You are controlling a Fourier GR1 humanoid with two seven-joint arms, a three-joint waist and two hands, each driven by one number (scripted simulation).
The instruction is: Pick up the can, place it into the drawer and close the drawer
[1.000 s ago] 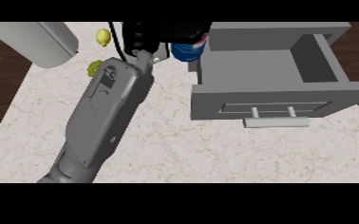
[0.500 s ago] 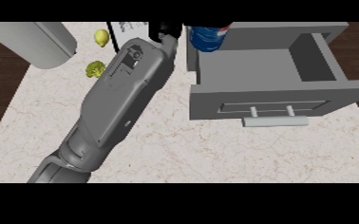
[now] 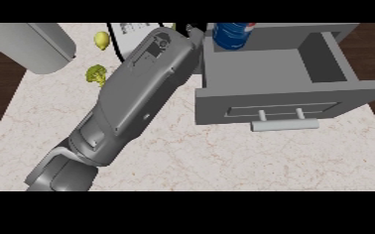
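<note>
A blue can with a red and white label hangs over the back left corner of the open grey drawer. My left hand is just to the can's left. It is mostly hidden behind my grey forearm, and only black bits of it show beside the can. The hand is shut on the can. The drawer's inside is bare and its handle faces me. My right hand shows nowhere.
A yellow lemon and a green broccoli floret lie on the marble counter left of my arm. A large grey rounded body fills the upper left corner. A white, dark-rimmed object lies partly under my forearm.
My left arm has swung right and forward, carrying the can from the left edge of the drawer to above the drawer's back left corner.
</note>
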